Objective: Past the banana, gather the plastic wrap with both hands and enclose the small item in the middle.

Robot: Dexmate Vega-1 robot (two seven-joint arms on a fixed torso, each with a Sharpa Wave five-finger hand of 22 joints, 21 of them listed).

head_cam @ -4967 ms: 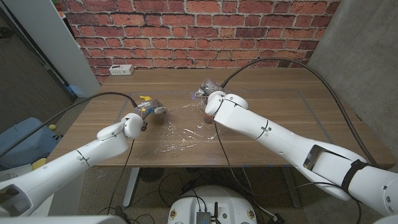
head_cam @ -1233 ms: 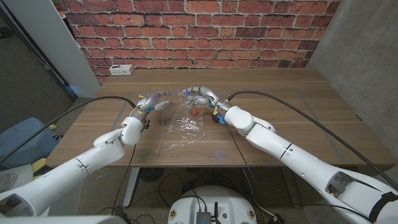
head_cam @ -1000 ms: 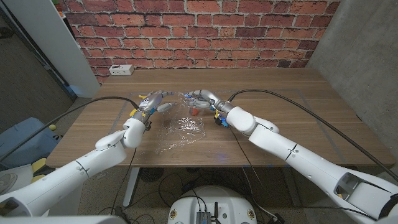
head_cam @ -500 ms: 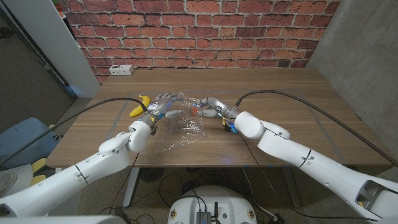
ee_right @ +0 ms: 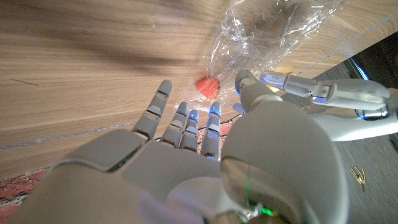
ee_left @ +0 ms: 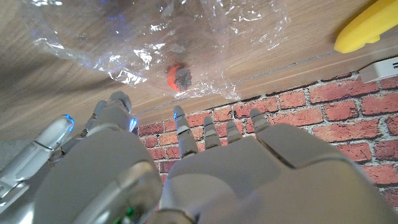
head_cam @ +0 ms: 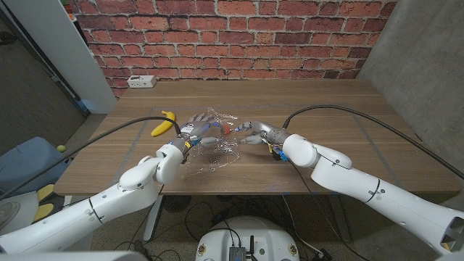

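We see left robot hand [head_cam: 197, 133] and right robot hand [head_cam: 253, 133] spread, empty, flanking plastic wrap [head_cam: 214, 148] with small red item [head_cam: 227, 130] on desk [head_cam: 326, 116]

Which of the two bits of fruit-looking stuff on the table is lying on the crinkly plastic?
The small red item, lying on the plastic wrap between the left hand and right hand. The banana lies on bare wood, off the wrap on the robot's left.
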